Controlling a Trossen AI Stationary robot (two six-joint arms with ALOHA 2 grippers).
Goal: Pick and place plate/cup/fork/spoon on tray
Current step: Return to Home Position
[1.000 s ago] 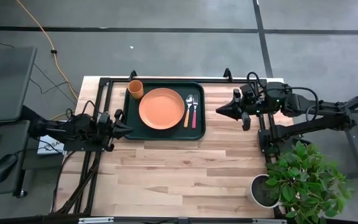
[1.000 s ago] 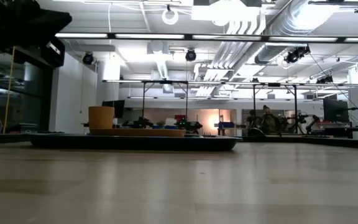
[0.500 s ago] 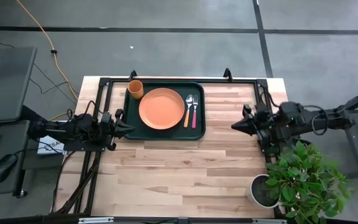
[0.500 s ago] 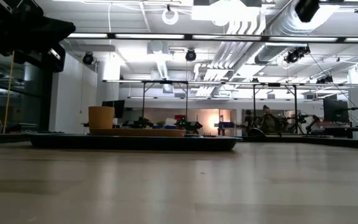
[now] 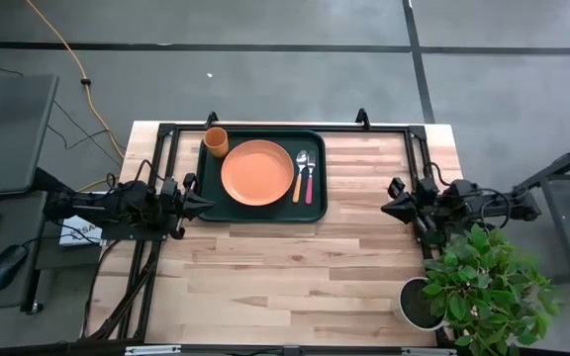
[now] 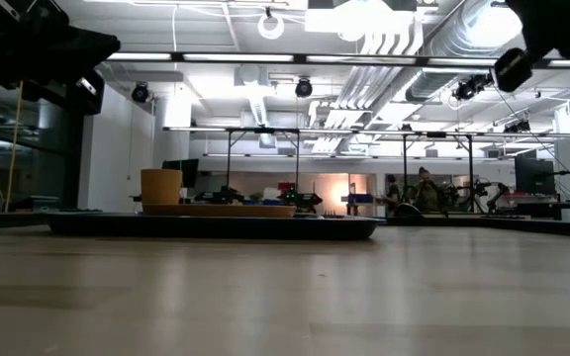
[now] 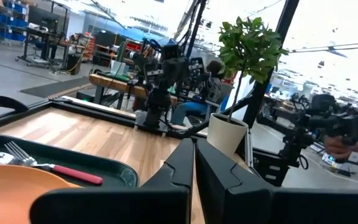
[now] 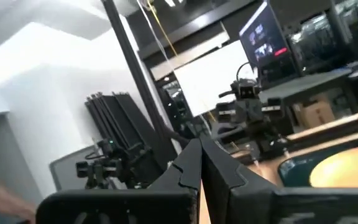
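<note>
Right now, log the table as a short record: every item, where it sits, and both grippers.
tray: dark green, on the table's far half
plate: in the tray's middle
cup: upright in the tray's far left corner
spoon: on the tray, right of the plate, bowl at the far end
fork: alongside the spoon, on its right
left gripper: shut, empty, by the tray's near left corner
right gripper: shut, empty, near the table's right edge, apart from the tray

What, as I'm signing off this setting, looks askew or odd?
Nothing stands out: round orange plate flat in the dark green rectangular tray, small orange cup upright in its corner, orange-handled metal spoon and pink-handled fork together alongside the plate.
</note>
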